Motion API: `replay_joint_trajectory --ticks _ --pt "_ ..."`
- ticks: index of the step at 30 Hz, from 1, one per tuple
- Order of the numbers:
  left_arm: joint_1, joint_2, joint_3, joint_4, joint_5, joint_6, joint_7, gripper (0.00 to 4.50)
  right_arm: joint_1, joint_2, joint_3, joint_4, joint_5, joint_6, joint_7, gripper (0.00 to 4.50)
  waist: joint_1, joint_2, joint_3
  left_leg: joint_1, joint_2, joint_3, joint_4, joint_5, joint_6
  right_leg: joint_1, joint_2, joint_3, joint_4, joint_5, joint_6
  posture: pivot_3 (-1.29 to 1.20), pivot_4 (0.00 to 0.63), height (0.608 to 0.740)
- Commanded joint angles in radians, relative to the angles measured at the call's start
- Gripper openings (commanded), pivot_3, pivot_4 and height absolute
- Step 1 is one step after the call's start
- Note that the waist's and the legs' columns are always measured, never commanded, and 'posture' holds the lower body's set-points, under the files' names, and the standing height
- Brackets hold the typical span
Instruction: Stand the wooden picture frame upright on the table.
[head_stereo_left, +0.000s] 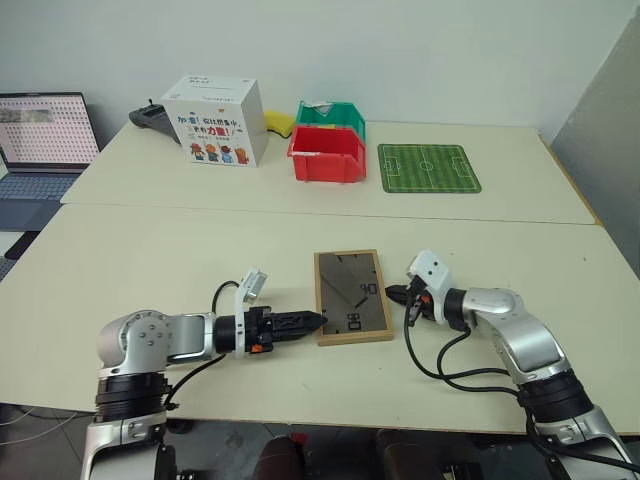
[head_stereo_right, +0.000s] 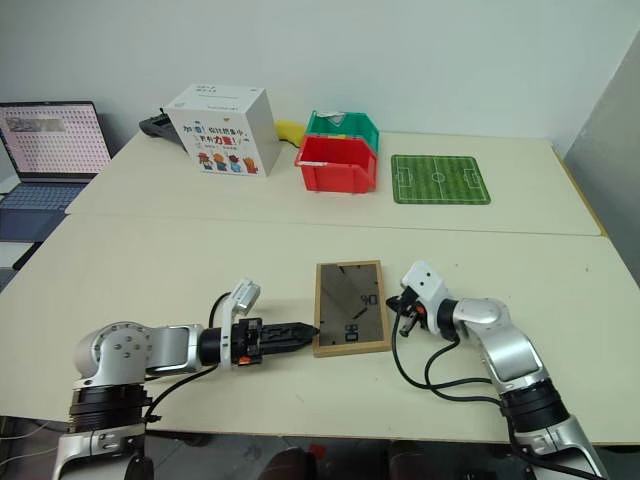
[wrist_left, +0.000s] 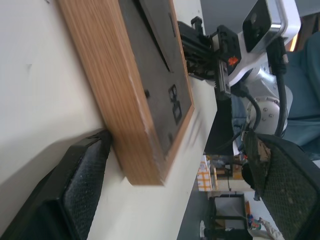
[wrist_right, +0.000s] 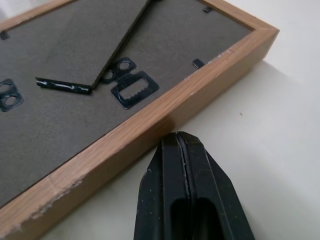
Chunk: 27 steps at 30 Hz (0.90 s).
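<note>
Wooden picture frame (head_stereo_left: 352, 296) lies flat on the table (head_stereo_left: 180, 250), back panel up, on the near slab just this side of the seam, between the 2 arms. Fold-out stand (wrist_right: 85, 45) sits partly lifted off the dark backing, and a small sawtooth hanger (wrist_right: 134, 89) shows beside its tip. Left gripper (head_stereo_left: 312, 321) comes in low from the left, pointing at the frame's near-left corner; its 2 fingers (wrist_left: 80, 185) are spread wide, 1 of them down on the tabletop right up against the wood edge, the other well apart on the far side of that corner, nothing clamped. Right gripper (head_stereo_left: 393, 293) sits at the frame's right edge, fingertips (wrist_right: 182, 165) pressed together w/ no gap, tip just about at the wood rail; can't tell if it actually touches. Frame isn't upright yet. Far slab holds the clutter: white printed box (head_stereo_left: 215, 121) at back left, red bin (head_stereo_left: 326, 154) w/ a green bin (head_stereo_left: 333, 113) behind it, a yellow object (head_stereo_left: 279, 122) beside those, and the green football-pitch mat (head_stereo_left: 428, 167) to the right. Laptop (head_stereo_left: 42, 150) stands open off the table's left end.
</note>
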Motion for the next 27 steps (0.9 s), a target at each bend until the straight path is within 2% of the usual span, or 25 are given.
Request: replay_joint_trajectory --ticks 1,12,14,15,19,20,27 --pt "0.002 -0.056 -0.060 0.027 0.039 -0.041 0.028 4.46 -0.033 0.034 0.026 -0.014 0.000 -0.007 -0.010 0.00 0.003 0.000 0.000 0.003 0.000 0.000 -0.001 0.000 0.000 0.003 0.000 0.000 -0.001 0.000 0.000 0.00 0.150 0.740" --pt "0.012 -0.086 -0.063 -0.001 0.029 -0.071 0.033 4.46 -0.014 0.039 0.027 -0.020 -0.001 -0.002 -0.029 0.00 0.016 0.000 -0.001 0.005 -0.005 -0.001 -0.002 0.000 0.000 0.007 -0.004 0.000 -0.004 -0.001 0.001 0.00 0.150 0.740" --pt "0.016 -0.087 -0.058 -0.015 0.023 -0.069 0.037 4.10 -0.012 0.040 0.027 -0.022 0.000 -0.001 -0.031 0.00 0.016 0.000 -0.001 0.005 -0.005 -0.001 -0.002 0.000 0.000 0.007 -0.004 0.000 -0.004 -0.001 0.001 0.00 0.150 0.740" --pt "0.018 -0.086 -0.056 -0.019 0.021 -0.068 0.040 4.08 -0.011 0.041 0.027 -0.022 0.000 -0.001 -0.033 0.00 0.015 0.000 0.000 0.005 -0.005 -0.001 -0.002 0.000 0.000 0.007 -0.004 0.000 -0.004 -0.001 0.001 0.00 0.150 0.740" --pt "0.024 -0.069 -0.052 -0.033 0.016 -0.074 0.042 3.12 -0.017 0.046 0.019 -0.011 0.002 -0.001 -0.041 0.00 0.012 0.000 0.000 0.005 -0.005 -0.001 -0.002 0.000 0.000 0.007 -0.004 0.000 -0.004 -0.001 0.001 0.00 0.150 0.740" --pt "0.021 -0.067 -0.043 -0.036 0.010 -0.072 0.045 3.05 -0.018 0.048 0.016 -0.011 0.003 0.002 -0.045 0.00 0.012 0.000 0.000 0.005 -0.004 -0.001 -0.002 0.000 0.000 0.006 -0.004 0.000 -0.004 -0.001 0.001 0.00 0.150 0.740" --pt "-0.007 -0.076 0.024 -0.053 -0.028 -0.052 0.079 1.59 -0.044 0.041 -0.013 0.005 0.007 -0.006 -0.062 0.00 0.011 -0.001 0.000 0.005 -0.004 -0.001 -0.003 0.000 0.000 0.006 -0.004 0.000 -0.005 -0.001 0.001 0.00 0.150 0.740"
